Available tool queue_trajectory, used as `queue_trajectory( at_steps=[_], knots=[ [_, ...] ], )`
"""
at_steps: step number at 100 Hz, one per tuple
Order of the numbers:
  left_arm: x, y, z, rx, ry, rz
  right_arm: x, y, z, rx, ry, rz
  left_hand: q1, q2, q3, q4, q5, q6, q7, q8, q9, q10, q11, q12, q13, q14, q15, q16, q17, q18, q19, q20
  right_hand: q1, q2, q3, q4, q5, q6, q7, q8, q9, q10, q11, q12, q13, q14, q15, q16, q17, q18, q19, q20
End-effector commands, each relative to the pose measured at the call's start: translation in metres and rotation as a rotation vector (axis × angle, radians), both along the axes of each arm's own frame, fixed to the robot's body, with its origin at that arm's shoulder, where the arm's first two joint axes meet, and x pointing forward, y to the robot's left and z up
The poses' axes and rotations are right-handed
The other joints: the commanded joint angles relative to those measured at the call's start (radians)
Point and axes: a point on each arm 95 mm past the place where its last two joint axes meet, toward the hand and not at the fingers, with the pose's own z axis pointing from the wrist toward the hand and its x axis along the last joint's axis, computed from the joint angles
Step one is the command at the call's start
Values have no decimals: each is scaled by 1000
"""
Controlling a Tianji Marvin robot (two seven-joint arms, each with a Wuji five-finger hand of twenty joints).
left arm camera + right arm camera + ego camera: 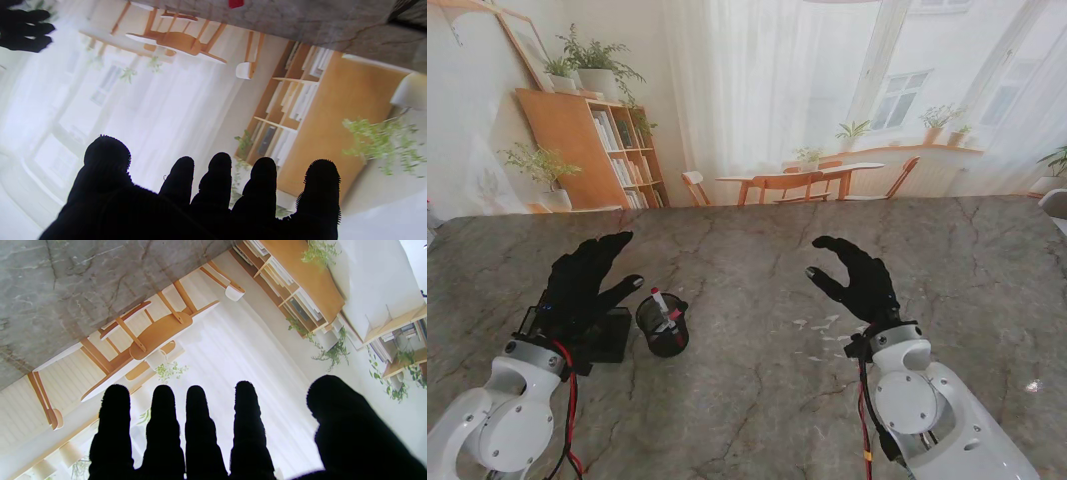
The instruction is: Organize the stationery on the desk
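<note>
Black mesh pen cup point(663, 325) (red-capped marker point(665, 311) inside): just right of left hand point(582, 283), fingers spread, empty; right hand point(857, 277) likewise spread, well apart.

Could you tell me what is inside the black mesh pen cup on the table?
A red-and-white marker stands tilted inside the pen cup; the cup's bottom is hidden.

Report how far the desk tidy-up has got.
Done: a red-and-white marker stands in the black mesh pen cup. In hand: nothing; the left hand and right hand are both open above the grey marble table. Left: a black flat object lies beside the cup; small pale bits are too small to identify.
</note>
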Motion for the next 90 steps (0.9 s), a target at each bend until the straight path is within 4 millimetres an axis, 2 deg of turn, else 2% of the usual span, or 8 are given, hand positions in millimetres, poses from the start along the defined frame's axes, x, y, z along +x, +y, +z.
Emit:
queue_trajectory(
  at_steps=[1,17,42,53,90],
  knots=[
    [-4,2,-20,-49,69,31,-3,-1,-2,10,13,-6,-8,50,-7,-28,13,-23,3,-5,15,-9,-4,5,8,-10,-2,8,0,-20,21,30,-22,30,-25,-14,-17,-24,-18,-30,12,-27,4,-22,17,-25,-19,-13,7,-30,-20,-16],
    [-6,5,-36,-155,100,85,-4,-8,-6,59,51,-34,2,37,-6,-26,34,-25,12,0,27,-4,-1,11,16,-12,-1,15,-2,-26,34,49,-21,25,-25,-14,-9,-26,-18,-34,32,-28,8,-24,42,-20,-22,-7,42,-18,-8,-6],
    [-2,9,-54,-143,154,105,-5,-13,-11,77,97,-65,19,19,-4,-25,64,-29,28,13,41,-5,2,19,34,-15,6,30,9,-36,61,84,-10,21,-27,-14,12,-34,-1,-38,59,-24,19,-18,107,-10,9,52,124,5,125,146],
    [0,10,-56,-142,162,104,-7,-16,-13,74,107,-75,23,19,-4,-24,67,-31,31,18,41,-8,2,22,33,-17,5,35,4,-40,66,96,-10,17,-25,-13,27,-37,7,-37,79,-23,25,-14,134,-5,31,66,156,15,165,182],
    [7,17,-60,-141,172,132,-12,-16,-19,101,195,-66,33,20,-5,-24,66,-33,29,24,38,-8,0,25,29,-19,1,40,1,-43,60,110,-9,9,-21,-14,70,-34,21,-38,114,-13,31,-9,173,12,61,85,196,52,215,223]
  ],
)
